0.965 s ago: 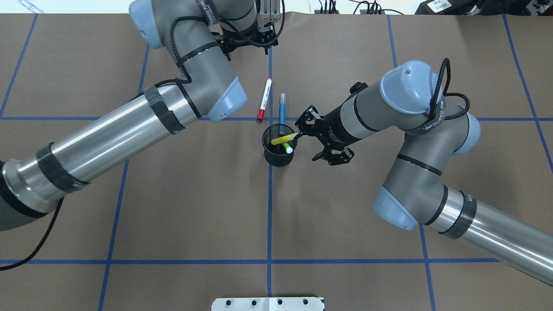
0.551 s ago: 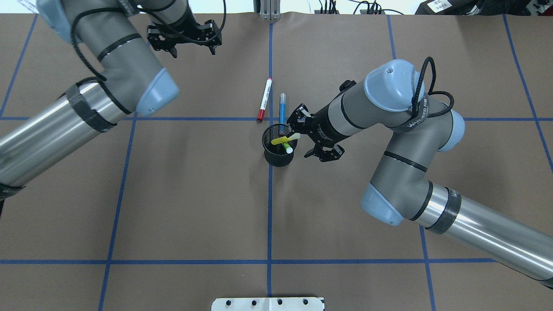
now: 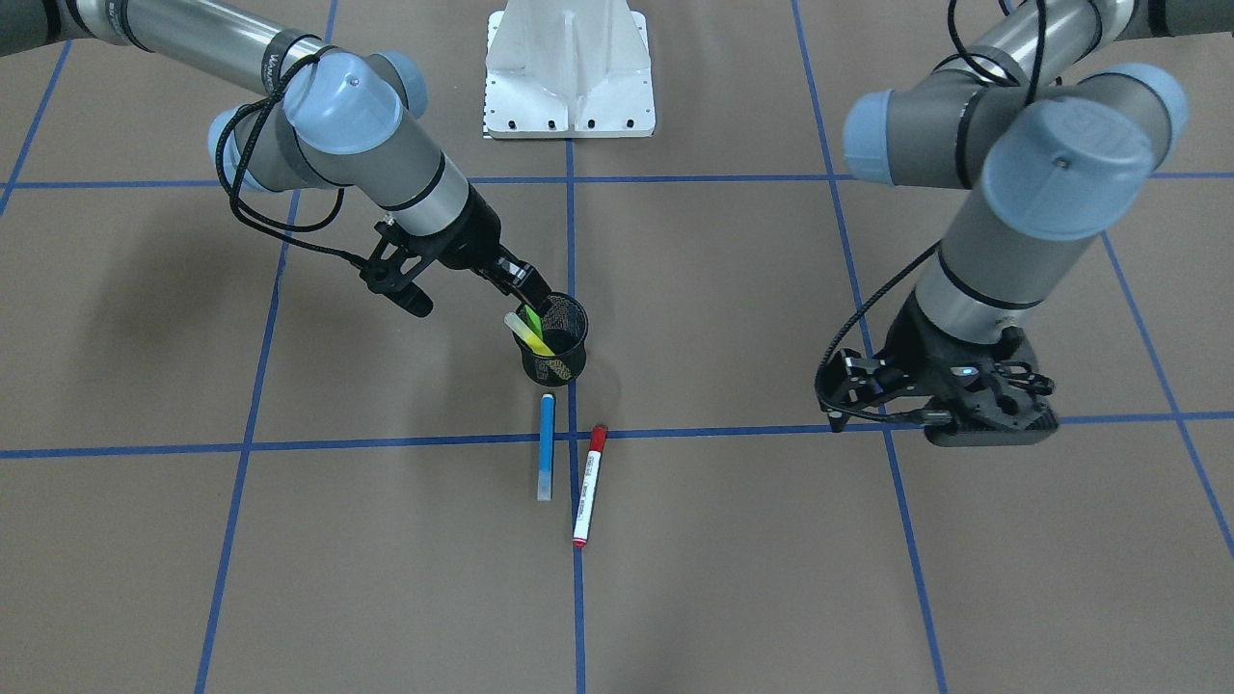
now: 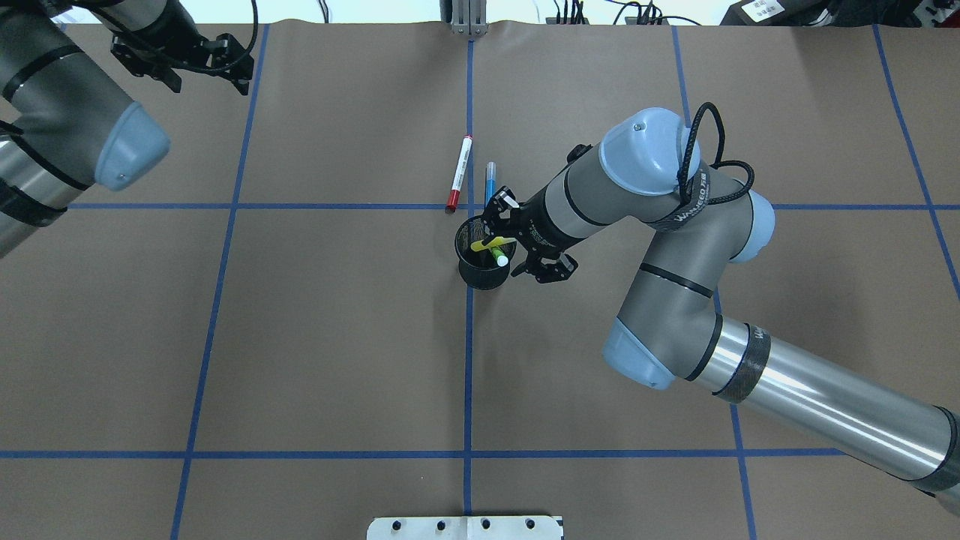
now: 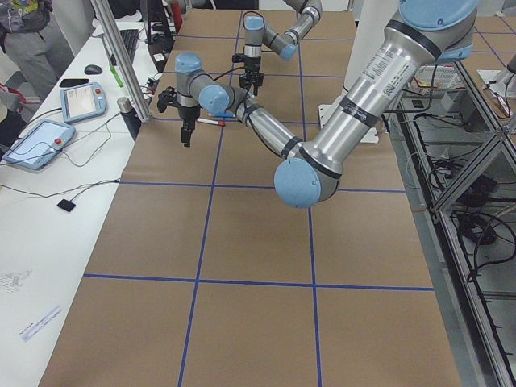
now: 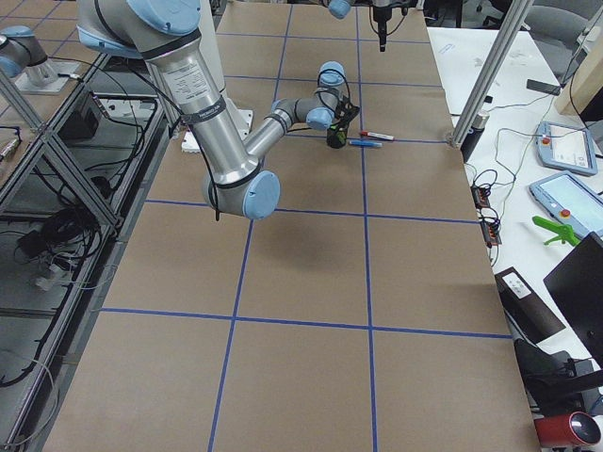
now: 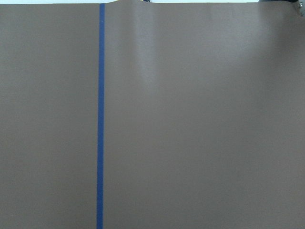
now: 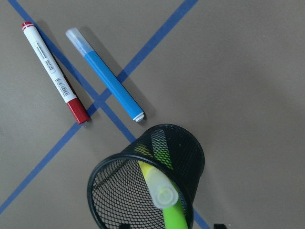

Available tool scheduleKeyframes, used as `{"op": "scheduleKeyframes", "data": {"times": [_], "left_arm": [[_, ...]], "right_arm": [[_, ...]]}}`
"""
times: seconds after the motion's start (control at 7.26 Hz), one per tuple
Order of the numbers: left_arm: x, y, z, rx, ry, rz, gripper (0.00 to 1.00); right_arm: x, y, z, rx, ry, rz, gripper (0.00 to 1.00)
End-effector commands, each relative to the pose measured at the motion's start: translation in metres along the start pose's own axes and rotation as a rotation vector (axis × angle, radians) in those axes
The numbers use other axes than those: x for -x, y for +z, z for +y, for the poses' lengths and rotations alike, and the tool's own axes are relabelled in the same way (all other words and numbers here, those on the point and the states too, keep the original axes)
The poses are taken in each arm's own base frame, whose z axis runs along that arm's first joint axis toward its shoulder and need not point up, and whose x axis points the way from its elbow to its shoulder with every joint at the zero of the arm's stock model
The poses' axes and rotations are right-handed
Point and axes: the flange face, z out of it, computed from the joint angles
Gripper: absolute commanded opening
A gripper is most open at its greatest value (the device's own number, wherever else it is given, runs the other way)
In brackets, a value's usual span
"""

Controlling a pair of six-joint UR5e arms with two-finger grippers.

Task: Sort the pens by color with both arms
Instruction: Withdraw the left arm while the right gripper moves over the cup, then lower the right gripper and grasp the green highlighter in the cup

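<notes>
1. In the overhead view, my right end effector point(image 4: 517, 241) hangs just right of the frame's centre, at the rim of a black mesh cup point(image 4: 480, 277). Its fingers are spread wide and grip nothing.
2. A yellow highlighter point(image 4: 489, 243) and a green highlighter point(image 4: 498, 256) lean inside the cup, with their pale caps above the rim. In the right wrist view, the yellow cap sits at bottom centre and the green barrel is just below it.
3. A blue highlighter point(image 4: 490, 187) and a red-capped marker point(image 4: 459, 174) lie flat on the table point(image 4: 337, 337), just above the cup in the overhead view. They lie side by side, apart from each other.
4. My left end effector point(image 4: 184, 66) is in the upper left corner of the overhead view, well apart from every pen. Its fingers look spread and empty. Its wrist camera shows only brown table and a blue tape line point(image 7: 100, 119).
5. I judge the step in hand to be my right arm's reach to take a highlighter out of the cup.
6. The next move calls for bracketing one barrel only, probably the yellow. I would then close firmly and lift along its lean so the cup neither tips nor drags.
</notes>
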Motion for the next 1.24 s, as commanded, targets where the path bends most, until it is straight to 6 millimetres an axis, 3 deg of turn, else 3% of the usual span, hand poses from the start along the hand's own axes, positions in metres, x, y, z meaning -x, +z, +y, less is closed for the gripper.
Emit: {"op": "scheduleKeyframes", "data": {"times": [0.0, 0.41, 0.69, 0.96, 1.1], "left_arm": [[0.077, -0.003, 0.004, 0.011, 0.054, -0.032, 0.99], [0.144, -0.009, 0.010, 0.040, 0.049, -0.022, 0.99], [0.172, -0.013, 0.013, 0.039, 0.083, -0.036, 0.99], [0.176, -0.017, 0.011, 0.034, 0.083, -0.037, 0.99], [0.177, -0.017, 0.011, 0.034, 0.081, -0.038, 0.99]], "right_arm": [[0.001, -0.001, 0.003, 0.004, -0.003, -0.003, 0.48], [0.001, -0.003, 0.001, -0.002, -0.008, -0.006, 0.46], [0.001, -0.003, 0.000, -0.007, -0.013, -0.009, 0.45], [0.004, -0.005, -0.002, -0.023, -0.029, -0.022, 0.38], [0.004, -0.004, -0.002, -0.025, -0.038, -0.019, 0.29]]}}
